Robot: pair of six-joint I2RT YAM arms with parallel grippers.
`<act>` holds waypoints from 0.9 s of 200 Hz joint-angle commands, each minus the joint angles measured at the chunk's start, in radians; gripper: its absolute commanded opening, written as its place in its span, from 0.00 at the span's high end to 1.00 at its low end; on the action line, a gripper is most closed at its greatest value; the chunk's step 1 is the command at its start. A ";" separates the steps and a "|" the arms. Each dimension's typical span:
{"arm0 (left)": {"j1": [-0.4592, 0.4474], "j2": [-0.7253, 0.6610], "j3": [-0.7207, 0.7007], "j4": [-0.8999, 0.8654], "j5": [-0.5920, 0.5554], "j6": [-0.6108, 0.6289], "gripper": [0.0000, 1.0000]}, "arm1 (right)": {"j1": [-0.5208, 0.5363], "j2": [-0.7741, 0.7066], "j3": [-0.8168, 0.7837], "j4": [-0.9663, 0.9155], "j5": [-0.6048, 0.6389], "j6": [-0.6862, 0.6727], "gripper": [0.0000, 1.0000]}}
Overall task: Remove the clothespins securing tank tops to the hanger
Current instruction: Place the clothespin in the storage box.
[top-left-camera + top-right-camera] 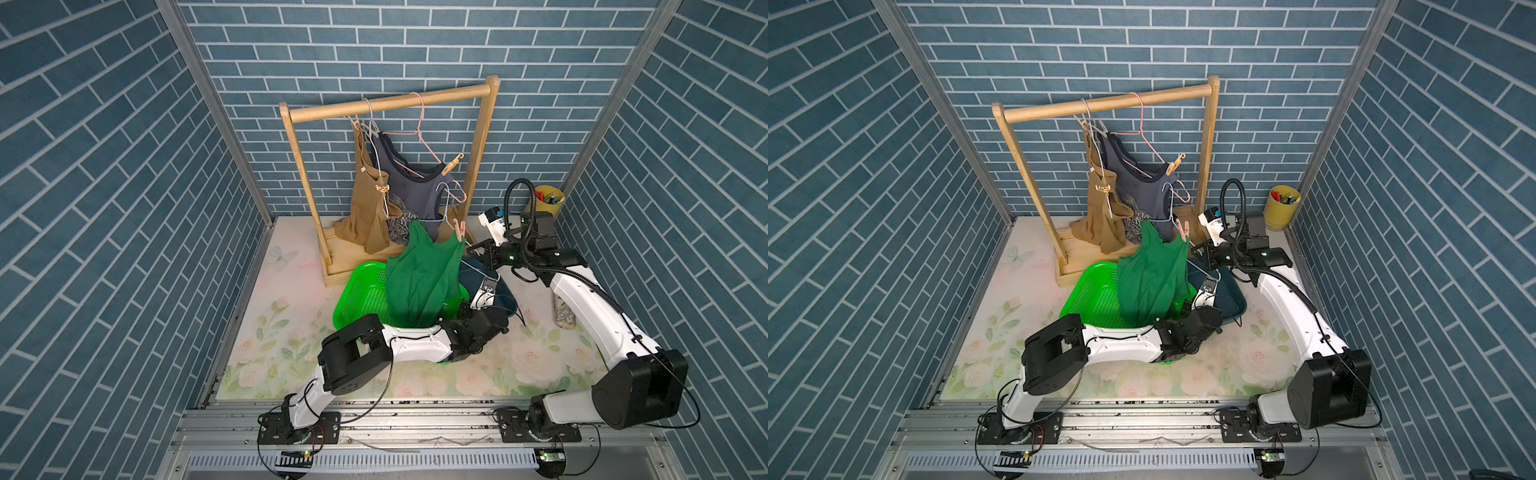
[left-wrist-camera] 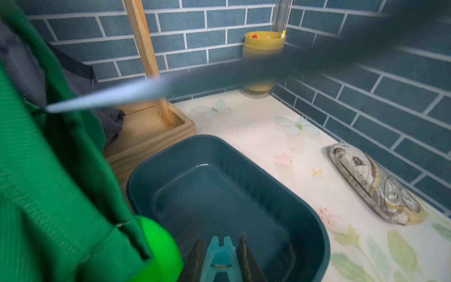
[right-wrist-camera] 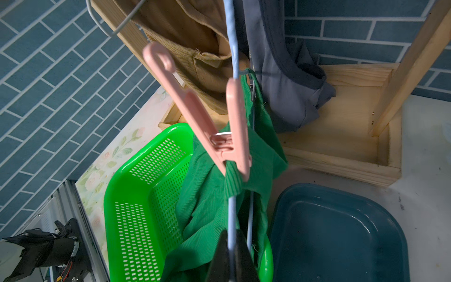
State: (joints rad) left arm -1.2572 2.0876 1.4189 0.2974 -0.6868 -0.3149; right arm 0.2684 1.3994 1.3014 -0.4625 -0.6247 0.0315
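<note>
Gripping a teal pin (image 2: 220, 258), L pincer (image 2: 220, 244) is closed on its sides, above the tub (image 2: 305, 219) on the desk (image 2: 256, 136). R pincer (image 3: 231, 235) is clamped tight on the blue hanger (image 3: 231, 210) wire, near the pink pin (image 3: 219, 139) that pinches the green top (image 3: 207, 200) to it. Top's hem sags into the basket (image 3: 136, 219). On the rack (image 1: 395, 102): tan pin (image 1: 453, 163) at pink hanger (image 1: 419, 124) end w/ grey top (image 1: 407, 187), 2nd tan pin (image 1: 381, 189) on brown top (image 1: 363, 208).
</note>
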 commanded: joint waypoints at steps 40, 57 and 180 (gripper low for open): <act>-0.050 -0.125 -0.086 -0.093 0.051 0.071 0.78 | 0.024 0.000 0.054 0.041 -0.100 0.054 1.00; -0.050 -0.084 -0.046 -0.107 0.053 0.092 0.78 | 0.024 0.000 0.060 0.041 -0.102 0.057 1.00; 0.046 0.254 0.387 -0.273 0.067 0.299 0.78 | 0.019 -0.004 0.111 -0.038 -0.124 0.042 1.00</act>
State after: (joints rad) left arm -1.2480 2.3257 1.7367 0.1005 -0.6254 -0.0368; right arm 0.2897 1.4052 1.4055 -0.5129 -0.7147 0.0818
